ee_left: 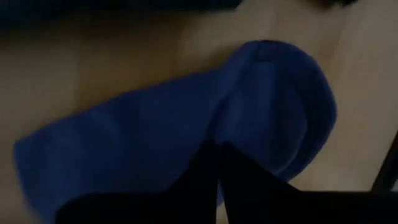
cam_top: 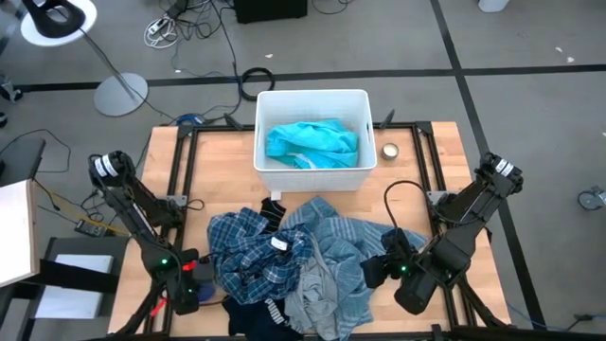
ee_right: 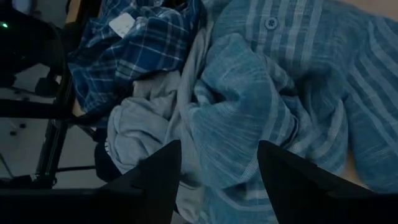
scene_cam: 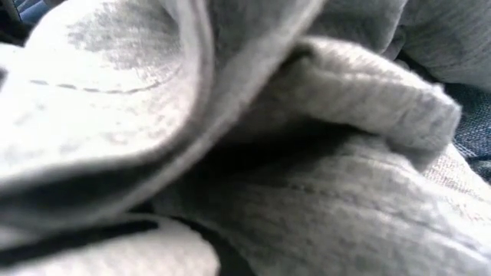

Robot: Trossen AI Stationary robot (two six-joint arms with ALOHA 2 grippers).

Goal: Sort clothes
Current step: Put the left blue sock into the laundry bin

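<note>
A heap of clothes lies on the wooden table's near middle: a blue-and-white plaid shirt point(cam_top: 248, 254), a grey-blue striped piece point(cam_top: 346, 248), a grey piece point(cam_top: 308, 296) and a navy item with white stripes point(cam_top: 265, 313). A turquoise top point(cam_top: 311, 144) lies in the white bin point(cam_top: 312, 176) at the far middle. My left gripper point(ee_left: 217, 163) is down at the heap's left edge, shut on a plain blue cloth point(ee_left: 155, 130) that lies on the wood. My right gripper point(ee_right: 217, 177) hangs open above the striped piece point(ee_right: 261, 99), at the heap's right side point(cam_top: 371, 273). My left gripper comes from above, pointing steeply down, with its two fingers point(ee_left: 193, 180) closed together on the blue cloth's surface point(ee_left: 249, 137). The fingertips themselves hide the pinch, so one layer or a fold I cannot tell. The cloth lies flat on the table.
A small round thing point(cam_top: 390, 150) sits on the table right of the bin. Black frame rails point(cam_top: 180, 189) run along the table's left and right sides. The low view is filled by grey cloth point(scene_cam: 307, 153) right in front of the camera.
</note>
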